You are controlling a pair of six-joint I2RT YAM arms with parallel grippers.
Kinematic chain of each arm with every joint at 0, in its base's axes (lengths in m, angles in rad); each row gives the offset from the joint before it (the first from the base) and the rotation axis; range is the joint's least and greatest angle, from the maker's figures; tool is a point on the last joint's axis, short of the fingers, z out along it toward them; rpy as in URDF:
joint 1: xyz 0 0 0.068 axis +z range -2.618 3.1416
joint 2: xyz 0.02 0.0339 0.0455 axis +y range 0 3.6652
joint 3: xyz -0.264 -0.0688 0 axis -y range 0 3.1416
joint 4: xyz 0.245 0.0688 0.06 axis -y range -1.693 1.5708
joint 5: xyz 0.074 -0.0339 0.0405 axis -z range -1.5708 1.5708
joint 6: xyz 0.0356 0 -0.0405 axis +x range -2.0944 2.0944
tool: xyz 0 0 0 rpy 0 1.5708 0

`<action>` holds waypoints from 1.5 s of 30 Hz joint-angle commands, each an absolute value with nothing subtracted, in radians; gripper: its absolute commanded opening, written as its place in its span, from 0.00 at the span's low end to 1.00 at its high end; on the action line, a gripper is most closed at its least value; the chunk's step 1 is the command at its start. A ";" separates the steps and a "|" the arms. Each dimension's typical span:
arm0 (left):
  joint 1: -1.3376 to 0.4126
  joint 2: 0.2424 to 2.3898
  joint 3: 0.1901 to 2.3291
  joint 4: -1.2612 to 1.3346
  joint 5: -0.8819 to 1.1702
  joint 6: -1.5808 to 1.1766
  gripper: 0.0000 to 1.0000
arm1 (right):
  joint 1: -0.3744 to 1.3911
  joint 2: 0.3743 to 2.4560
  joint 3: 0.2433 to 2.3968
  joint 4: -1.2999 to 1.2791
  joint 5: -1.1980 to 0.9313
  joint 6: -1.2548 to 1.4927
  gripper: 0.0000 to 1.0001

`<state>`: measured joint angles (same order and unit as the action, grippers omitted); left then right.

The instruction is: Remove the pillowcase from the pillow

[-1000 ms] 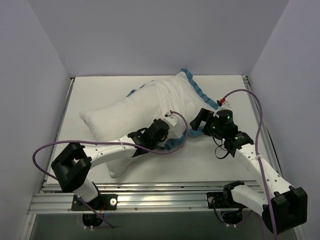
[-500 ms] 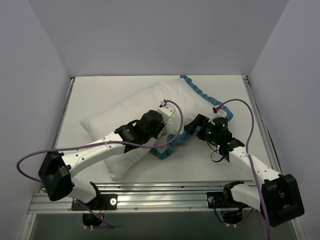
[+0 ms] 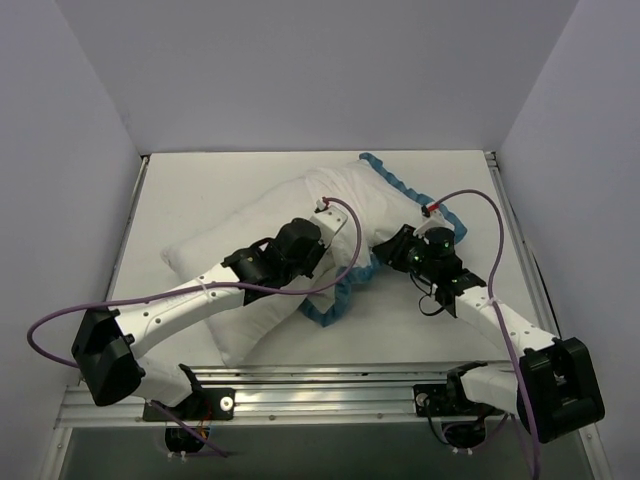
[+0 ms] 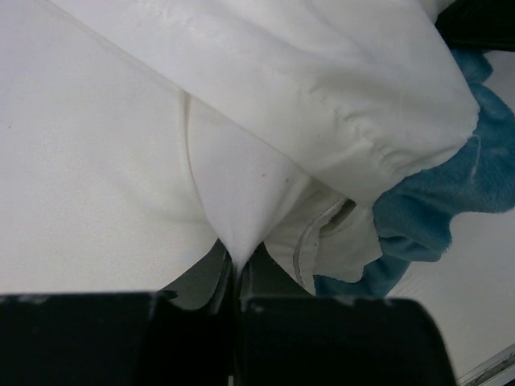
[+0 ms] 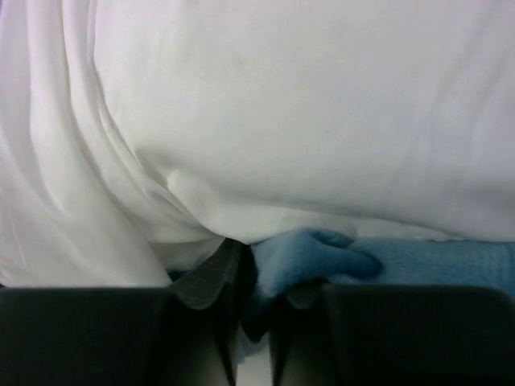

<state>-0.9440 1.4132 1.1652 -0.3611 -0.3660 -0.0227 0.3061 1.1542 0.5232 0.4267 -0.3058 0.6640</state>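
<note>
My left gripper (image 4: 235, 277) pinches a white fold of the pillow (image 3: 205, 250), while my right gripper (image 5: 248, 277) is closing on the blue frill (image 5: 322, 253) of the pillowcase (image 3: 398, 183), bunched over the pillow's far-right end.

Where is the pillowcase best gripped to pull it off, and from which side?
Grip the pillowcase by its bunched teal ruffle at the pillow's near edge, coming in low from the right. That hem hangs loose off the pillow, so probably only cover gets pinched.
</note>
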 commanded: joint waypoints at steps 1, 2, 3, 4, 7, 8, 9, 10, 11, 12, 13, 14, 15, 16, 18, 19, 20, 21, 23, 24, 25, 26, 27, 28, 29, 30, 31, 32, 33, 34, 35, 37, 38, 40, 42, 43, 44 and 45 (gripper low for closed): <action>-0.910 1.332 1.175 -0.350 -0.406 -0.055 0.02 | 0.279 1.118 0.607 0.349 -0.239 0.604 0.05; -0.888 1.324 1.172 -0.362 -0.417 -0.072 0.02 | 0.270 1.112 0.618 0.330 -0.232 0.594 0.00; -0.875 1.322 1.170 -0.397 -0.429 -0.086 0.02 | 0.256 1.102 0.630 0.296 -0.223 0.577 0.00; -0.859 1.321 1.170 -0.422 -0.448 -0.101 0.02 | 0.226 1.097 0.643 0.279 -0.213 0.569 0.00; -0.795 1.312 1.161 -0.503 -0.459 -0.143 0.02 | 0.137 1.085 0.715 0.229 -0.215 0.558 0.00; -0.781 1.301 1.155 -0.518 -0.468 -0.153 0.02 | 0.109 1.088 0.763 0.213 -0.216 0.560 0.00; -0.756 1.296 1.149 -0.547 -0.478 -0.161 0.02 | 0.077 1.089 0.791 0.187 -0.215 0.561 0.00; -0.744 1.290 1.138 -0.564 -0.494 -0.166 0.02 | 0.013 1.094 0.819 0.175 -0.210 0.574 0.00; -0.729 1.278 1.135 -0.578 -0.512 -0.172 0.02 | -0.030 1.097 0.846 0.163 -0.210 0.580 0.00; -0.694 1.273 1.134 -0.613 -0.521 -0.182 0.02 | -0.066 1.114 0.904 0.140 -0.209 0.586 0.00; -0.674 1.270 1.134 -0.630 -0.529 -0.189 0.02 | -0.096 1.126 0.937 0.124 -0.204 0.594 0.00; -0.654 1.261 1.135 -0.643 -0.532 -0.195 0.02 | -0.142 1.141 0.974 0.101 -0.183 0.607 0.00; -0.634 1.258 1.135 -0.666 -0.535 -0.202 0.02 | -0.162 1.178 1.045 0.063 -0.180 0.617 0.00; -0.591 1.253 1.137 -0.673 -0.535 -0.209 0.02 | -0.184 1.196 1.072 0.057 -0.183 0.630 0.00; -0.554 1.241 1.140 -0.695 -0.535 -0.219 0.02 | -0.248 1.229 1.129 0.073 -0.212 0.679 0.00; -0.526 1.238 1.143 -0.702 -0.535 -0.222 0.02 | -0.268 1.238 1.150 0.074 -0.215 0.692 0.00; -0.519 1.229 1.147 -0.709 -0.537 -0.224 0.02 | -0.287 1.246 1.175 0.069 -0.215 0.699 0.00; -0.512 1.226 1.152 -0.719 -0.548 -0.225 0.02 | -0.323 1.268 1.202 0.054 -0.216 0.709 0.00; -0.494 1.218 1.158 -0.729 -0.561 -0.222 0.02 | -0.356 1.295 1.288 0.035 -0.232 0.713 0.00; -0.486 1.215 1.166 -0.739 -0.569 -0.224 0.02 | -0.371 1.322 1.314 0.031 -0.244 0.715 0.00; -0.479 1.213 1.169 -0.742 -0.580 -0.224 0.02 | -0.392 1.334 1.340 0.014 -0.265 0.716 0.00; -0.462 1.209 1.170 -0.745 -0.586 -0.221 0.02 | -0.400 1.356 1.389 0.005 -0.271 0.713 0.00; -0.453 1.207 1.178 -0.752 -0.592 -0.221 0.02 | -0.406 1.362 1.411 -0.029 -0.273 0.706 0.00; -0.442 1.204 1.181 -0.756 -0.601 -0.221 0.02 | -0.416 1.371 1.431 -0.040 -0.273 0.690 0.00; -0.430 1.201 1.186 -0.761 -0.615 -0.221 0.02 | -0.420 1.384 1.465 -0.051 -0.276 0.681 0.00; -0.404 1.198 1.187 -0.768 -0.621 -0.221 0.02 | -0.426 1.387 1.477 -0.066 -0.281 0.675 0.00; -0.390 1.197 1.195 -0.773 -0.627 -0.221 0.02 | -0.437 1.391 1.486 -0.072 -0.290 0.661 0.00; -0.377 1.190 1.200 -0.776 -0.637 -0.216 0.02 | -0.442 1.402 1.509 -0.081 -0.294 0.658 0.00; -0.355 1.187 1.204 -0.779 -0.643 -0.212 0.02 | -0.446 1.407 1.520 -0.089 -0.304 0.655 0.00; -0.347 1.184 1.212 -0.778 -0.649 -0.207 0.02 | -0.449 1.411 1.534 -0.092 -0.314 0.650 0.00; -0.338 1.177 1.218 -0.778 -0.652 -0.193 0.02 | -0.451 1.426 1.570 -0.100 -0.336 0.641 0.00; -0.315 1.174 1.230 -0.778 -0.655 -0.184 0.02 | -0.451 1.440 1.610 -0.118 -0.359 0.629 0.00; -0.308 1.172 1.244 -0.778 -0.658 -0.175 0.02 | -0.451 1.453 1.630 -0.126 -0.365 0.618 0.00; -0.295 1.167 1.252 -0.776 -0.667 -0.172 0.02 | -0.453 1.463 1.693 -0.153 -0.362 0.603 0.00; -0.285 1.160 1.264 -0.773 -0.660 -0.169 0.02 | -0.454 1.486 1.736 -0.172 -0.388 0.585 0.00; -0.279 1.158 1.270 -0.772 -0.655 -0.170 0.02 | -0.453 1.497 1.785 -0.179 -0.399 0.578 0.00; -0.279 1.161 1.278 -0.769 -0.652 -0.169 0.02 | -0.454 1.517 1.808 -0.186 -0.416 0.574 0.00; -0.279 1.164 1.295 -0.764 -0.650 -0.170 0.02 | -0.453 1.525 1.831 -0.189 -0.457 0.568 0.00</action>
<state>-0.2863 1.2041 1.1938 -0.7856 -0.5400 -0.1864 -0.4591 1.5051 1.7351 -0.2436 -0.4168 0.6113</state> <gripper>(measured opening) 0.058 0.032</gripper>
